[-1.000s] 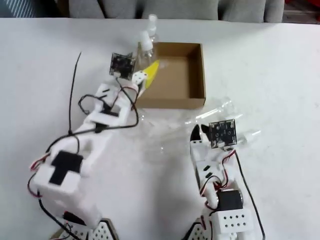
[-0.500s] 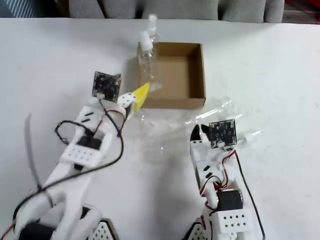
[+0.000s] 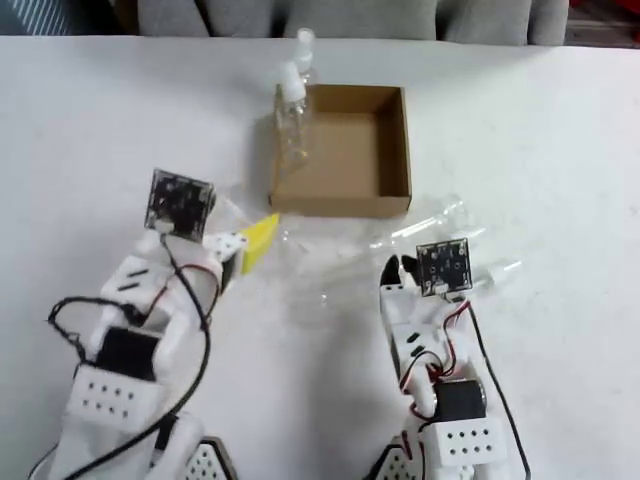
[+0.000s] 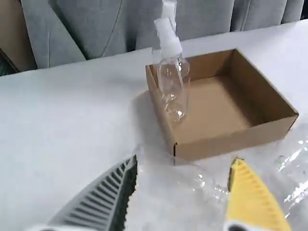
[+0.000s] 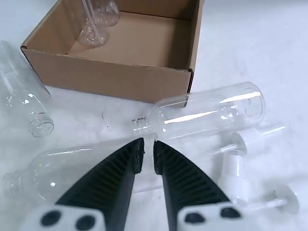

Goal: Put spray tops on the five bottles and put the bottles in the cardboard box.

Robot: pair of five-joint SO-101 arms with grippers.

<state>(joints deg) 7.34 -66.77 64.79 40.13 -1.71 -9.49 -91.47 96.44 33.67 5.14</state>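
Note:
The cardboard box [image 3: 406, 140] sits at the table's middle back. Two clear bottles with white spray tops [image 3: 291, 110] stand upright in its left end, one seen close [image 4: 173, 79] in the left wrist view. My left gripper [image 3: 250, 243] hangs open and empty, short of the box's front left corner, grey and yellow fingers [image 4: 250, 197] spread wide. My right gripper [image 5: 148, 155] is shut on nothing, low over the table in front of the box. Three capless bottles lie by it: one ahead [image 5: 207, 113], one under its fingers [image 5: 62, 168], one off to the side [image 5: 24, 106]. Loose spray tops [image 5: 240, 168] lie beside it.
The capless bottles [image 3: 440, 222] lie across the table between the box's front wall and the two grippers. A spray top [image 3: 497, 272] lies right of the right gripper. Grey chairs stand behind the table's far edge. White table stretches to the far left and far right.
My left gripper has drawn back from the box's left end toward the near left, leaving the capped bottle standing in the box. The right arm has not moved.

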